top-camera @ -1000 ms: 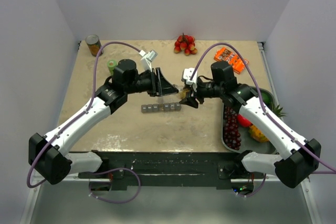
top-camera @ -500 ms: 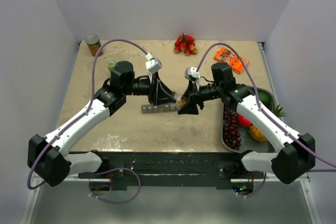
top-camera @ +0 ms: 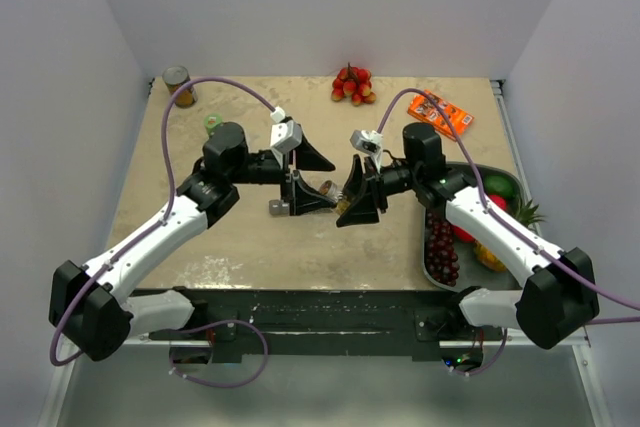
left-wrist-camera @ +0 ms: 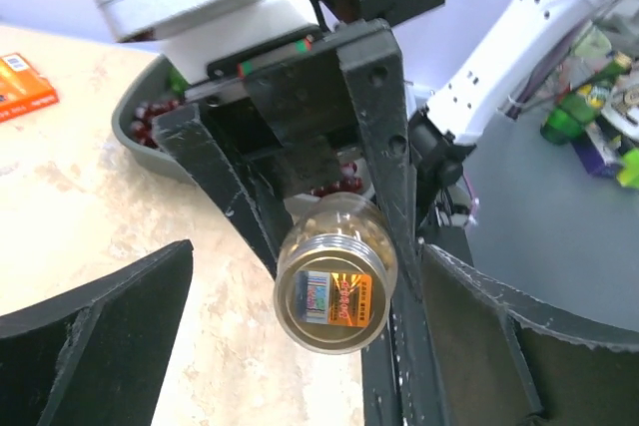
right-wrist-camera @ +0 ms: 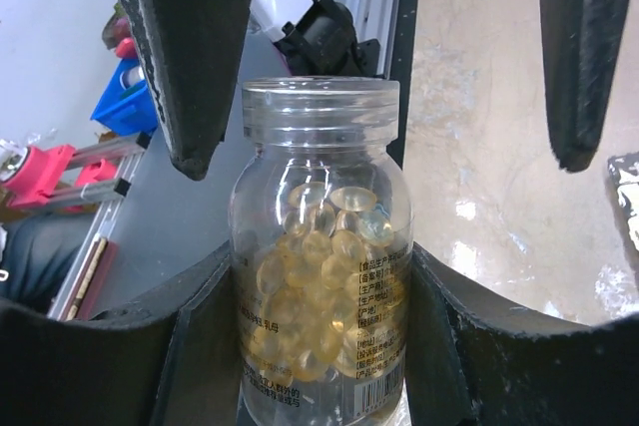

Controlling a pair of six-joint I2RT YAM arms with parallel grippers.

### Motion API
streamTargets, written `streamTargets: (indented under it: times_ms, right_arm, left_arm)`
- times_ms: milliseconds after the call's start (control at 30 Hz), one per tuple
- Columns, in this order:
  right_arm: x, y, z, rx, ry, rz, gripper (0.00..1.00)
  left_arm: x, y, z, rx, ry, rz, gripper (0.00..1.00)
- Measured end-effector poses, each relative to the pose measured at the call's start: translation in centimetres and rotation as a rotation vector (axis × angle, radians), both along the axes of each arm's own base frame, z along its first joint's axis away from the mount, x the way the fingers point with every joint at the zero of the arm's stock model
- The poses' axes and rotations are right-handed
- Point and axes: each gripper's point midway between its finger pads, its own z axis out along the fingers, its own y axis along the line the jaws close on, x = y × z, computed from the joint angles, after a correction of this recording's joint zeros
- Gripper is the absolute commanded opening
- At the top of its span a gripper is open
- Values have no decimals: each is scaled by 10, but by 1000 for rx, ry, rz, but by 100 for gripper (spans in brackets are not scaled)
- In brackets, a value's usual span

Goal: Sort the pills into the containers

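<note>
Two grippers meet over the middle of the table (top-camera: pixel 200 137). The right gripper (top-camera: pixel 343 195) is clamped on the body of a clear bottle (right-wrist-camera: pixel 319 266) about half full of yellow capsules (right-wrist-camera: pixel 315 246), with the neck end pointing at the other arm. The left gripper (top-camera: pixel 310 175) is spread wide, one finger on each side of that end and neither touching it. From the left wrist, the bottle's round end (left-wrist-camera: pixel 336 291) sits between the spread fingers, a little nearer the right-hand one. The cap (right-wrist-camera: pixel 319 102) seems to be still on, though its clear plastic makes this hard to tell.

The strip (top-camera: pixel 278 208) lies on the table well below the left gripper, partly hidden by it. I cannot see whether any compartment holds pills.

Several things could go wrong from here:
- If the left jaws close off-centre, one finger would land first and lever the smooth, round bottle askew in the right grip.
- If the cap comes free while the bottle lies this flat, capsules could pour onto the table rather than into a compartment.
- The lower left finger hangs high above the strip, so only a deep dip could knock it out of line.
</note>
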Motion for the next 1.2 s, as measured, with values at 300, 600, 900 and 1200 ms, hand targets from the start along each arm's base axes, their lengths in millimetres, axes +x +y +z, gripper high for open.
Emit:
streamTargets:
  times_ms: [300,600,900,1200]
  right_arm:
    - [14,-3,1,-42,-175,-50,0]
    - [33,-21,-3,-181,-479,-165,0]
    - [50,-30,-14,-306,-621,-236,0]
    - [57,-34,-16,-336,-634,-263,0]
  left_arm:
    - [-6,26,25,-112,39,114,99]
    - [0,37,30,-251,383,274,98]
    - [27,5,12,-143,663,439,91]
    - [28,-3,-9,-57,703,484,82]
